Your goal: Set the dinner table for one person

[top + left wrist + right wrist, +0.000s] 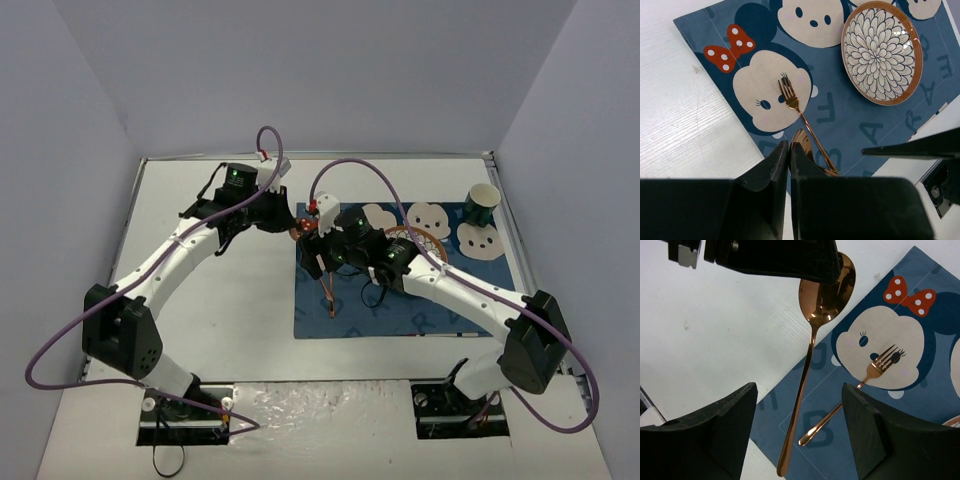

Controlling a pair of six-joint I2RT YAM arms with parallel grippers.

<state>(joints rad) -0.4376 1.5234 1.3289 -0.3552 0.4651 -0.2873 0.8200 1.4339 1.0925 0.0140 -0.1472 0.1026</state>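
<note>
The white dinner table (230, 320) carries a dark blue cartoon mat (400, 310). My left gripper (789, 148) is shut on the bowl of a copper spoon (826, 297). The spoon's handle slants down over the mat's left edge. The left gripper's fingers (785, 257) show at the top of the right wrist view. My right gripper (800, 432) is open, with its fingers on either side of the spoon handle and apart from it. A copper fork (795, 107) lies on the mat. A flower-patterned plate (882, 52) sits further right on the mat.
A green cup (482, 205) stands at the mat's far right corner. Grey walls close in the table on three sides. The two grippers are close together over the mat's left edge (300, 290). Bare table (680, 125) lies to the left of the mat.
</note>
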